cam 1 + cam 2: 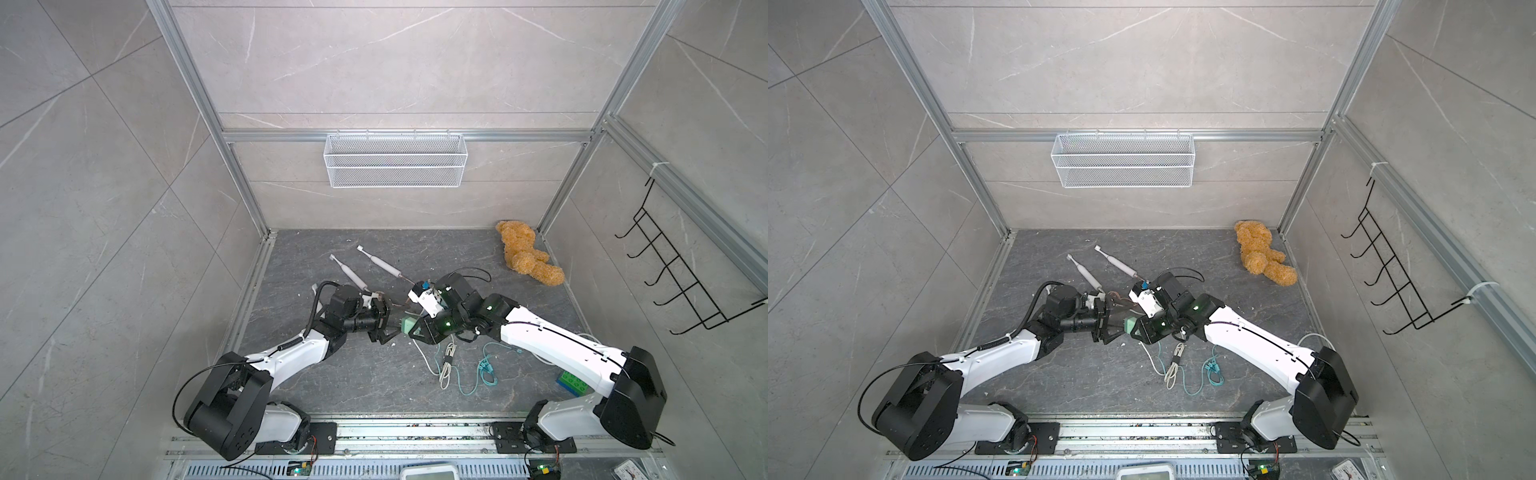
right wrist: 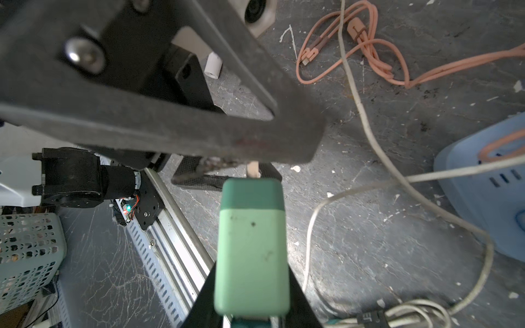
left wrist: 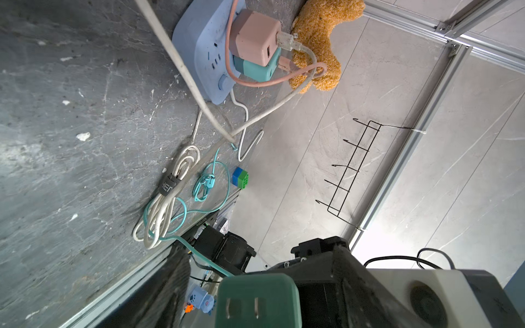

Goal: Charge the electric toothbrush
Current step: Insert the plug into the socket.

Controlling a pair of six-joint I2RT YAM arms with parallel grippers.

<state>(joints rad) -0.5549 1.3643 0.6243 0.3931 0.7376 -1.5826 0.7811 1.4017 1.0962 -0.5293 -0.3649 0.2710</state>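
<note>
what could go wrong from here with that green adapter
1. The left pincer stands open close to the green adapter that the right pincer grips; a misjudged closing could knock it loose.
2. The white cable and teal cable lie loose on the table near the arms and might snag.

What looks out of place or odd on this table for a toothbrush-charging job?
A brown teddy bear lies in the far right corner, and a green-and-blue toy block sits partly under the right arm; neither has a part in charging. White chips are scattered over the dark tabletop.
</note>
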